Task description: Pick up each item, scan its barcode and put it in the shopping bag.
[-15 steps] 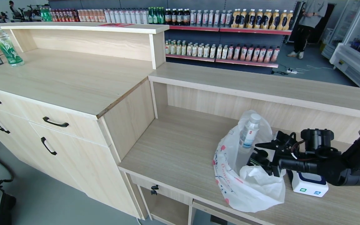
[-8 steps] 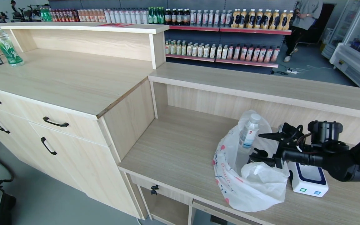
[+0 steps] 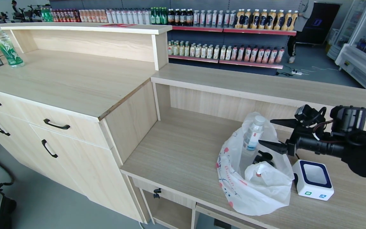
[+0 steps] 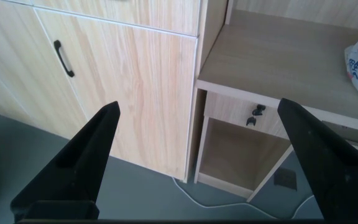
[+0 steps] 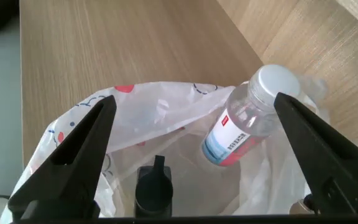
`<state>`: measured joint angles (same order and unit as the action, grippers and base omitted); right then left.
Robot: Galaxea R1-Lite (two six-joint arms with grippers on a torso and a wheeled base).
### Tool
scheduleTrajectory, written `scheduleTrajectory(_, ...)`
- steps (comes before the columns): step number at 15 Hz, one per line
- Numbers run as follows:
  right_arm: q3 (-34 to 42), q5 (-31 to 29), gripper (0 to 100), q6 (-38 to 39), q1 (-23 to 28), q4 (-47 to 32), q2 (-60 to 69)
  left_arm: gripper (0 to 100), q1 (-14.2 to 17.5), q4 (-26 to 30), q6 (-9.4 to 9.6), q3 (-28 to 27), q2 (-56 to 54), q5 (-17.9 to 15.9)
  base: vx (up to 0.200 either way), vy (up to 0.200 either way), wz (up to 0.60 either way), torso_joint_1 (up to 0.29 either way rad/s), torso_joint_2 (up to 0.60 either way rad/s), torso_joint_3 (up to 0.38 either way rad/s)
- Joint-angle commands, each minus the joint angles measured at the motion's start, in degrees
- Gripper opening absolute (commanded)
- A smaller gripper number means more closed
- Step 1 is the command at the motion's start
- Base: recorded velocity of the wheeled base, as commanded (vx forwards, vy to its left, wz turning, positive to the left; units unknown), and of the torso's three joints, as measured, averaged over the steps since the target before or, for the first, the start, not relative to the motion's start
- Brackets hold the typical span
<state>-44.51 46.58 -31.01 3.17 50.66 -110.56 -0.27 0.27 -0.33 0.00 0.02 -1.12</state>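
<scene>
The shopping bag (image 3: 233, 187) stands on the desk (image 3: 183, 149) with a water bottle (image 3: 252, 136) inside it. Just above the bag hangs the right gripper (image 3: 266, 132), spread wide and empty. A scanner (image 3: 313, 179) sits just beside the bag. The left gripper (image 4: 194, 162) is also wide open and empty.

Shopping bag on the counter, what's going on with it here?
The robot is bagging checkout items. Its right claw hovers open and empty above the white shopping bag on the lower counter. A clear water bottle stands in the bag, with a dark item beside it. The white scanner sits next to the bag. A green bottle waits on the upper counter, far left. The left claw hangs open, high above the counter.
</scene>
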Motion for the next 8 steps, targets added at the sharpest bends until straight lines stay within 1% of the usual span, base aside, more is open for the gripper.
scheduleTrajectory(1, 0.1, -0.5, 100, 3.6, 0.0, -0.1, 6.5, 100, 0.0, 0.0, -0.02, 0.0, 0.1, 0.0, 0.0, 0.0, 0.0, 0.0, 0.0, 0.0)
scheduleTrajectory(2, -0.1, -2.5, 100, 6.9, 0.0, -0.5, 8.8, 100, 0.0, 0.0, -0.02, 0.0, 0.1, 0.0, 0.0, 0.0, 0.0, 0.0, 0.0, 0.0)
scheduleTrajectory(3, 0.1, -6.4, 100, 12.3, 0.0, -0.6, 12.1, 100, 0.0, 0.0, -0.02, 0.0, 0.1, 0.0, 0.0, 0.0, 0.0, 0.0, 0.0, 0.0)
scheduleTrajectory(4, 0.6, -8.7, 100, 16.2, 0.0, -0.9, 14.7, 100, 0.0, 0.0, -0.02, 0.0, 0.1, 0.0, 0.0, 0.0, 0.0, 0.0, 0.0, 0.0)
scheduleTrajectory(5, 1.1, -12.2, 100, 21.0, 0.1, -2.3, 18.4, 100, 0.0, 0.0, -0.02, 0.0, 0.1, 0.0, 0.0, 0.0, 0.0, 0.0, 0.0, 0.0)
scheduleTrajectory(6, 1.9, -14.1, 100, 21.5, 0.3, -4.3, 21.0, 100, 0.0, 0.0, -0.02, 0.0, 0.1, 0.0, 0.0, 0.0, 0.0, 0.0, 0.0, 0.0)
scheduleTrajectory(7, 4.5, -15.2, 100, 20.6, 1.0, -5.0, 23.7, 100, 0.0, 0.0, -0.02, 0.0, 0.1, 0.0, 0.0, 0.0, 0.0, 0.0, 0.0, 0.0)
scheduleTrajectory(8, 7.0, -15.4, 100, 16.9, 2.0, -5.2, 25.8, 100, 0.0, 0.0, -0.02, 0.0, 0.1, 0.0, 0.0, 0.0, 0.0, 0.0, 0.0, 0.0)
